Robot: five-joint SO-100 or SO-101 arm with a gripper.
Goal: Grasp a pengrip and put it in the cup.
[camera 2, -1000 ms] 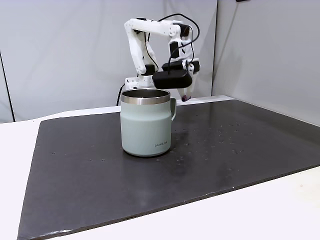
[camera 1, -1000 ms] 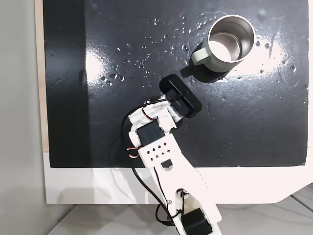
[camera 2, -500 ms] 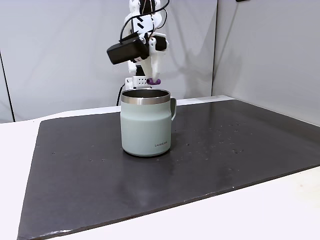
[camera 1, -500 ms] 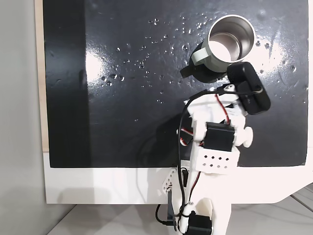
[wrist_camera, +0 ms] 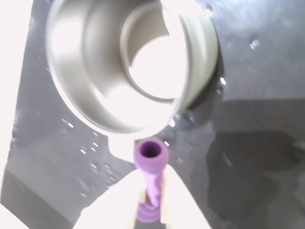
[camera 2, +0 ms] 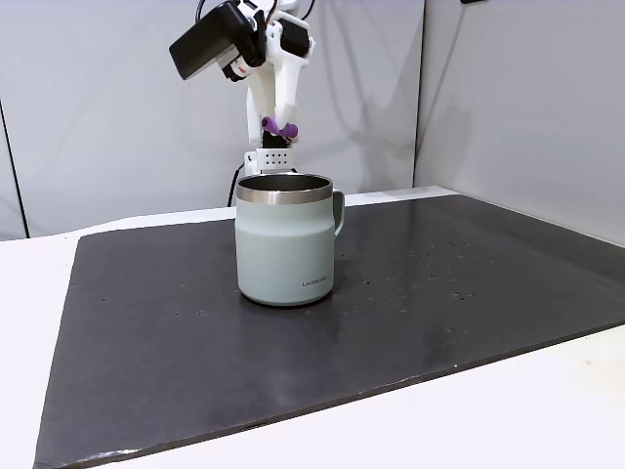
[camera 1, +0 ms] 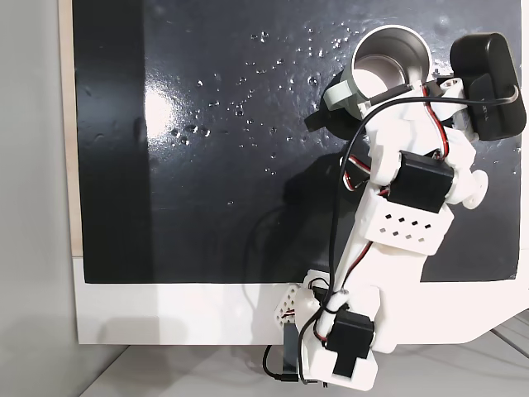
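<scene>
**Arm has swung and lifted: we carry the pengrip up to the cup**

In a fixed view from above, our arm has turned to the right within the last second and now reaches beside the cup [camera 1: 387, 64]; half a second ago it was lower in the picture.

In a fixed view from the side, the gripper [camera 2: 278, 127] has risen and hangs above the cup [camera 2: 286, 239], behind its rim, clenched on the pengrip [camera 2: 279, 126].

In the wrist view, the pengrip [wrist_camera: 150, 157] sticks out ahead of the gripper, between its fingers [wrist_camera: 178, 200]. The cup mouth [wrist_camera: 86, 90] lies just beyond its tip, not yet under it. We judge that a little more reach is needed before release.
</scene>
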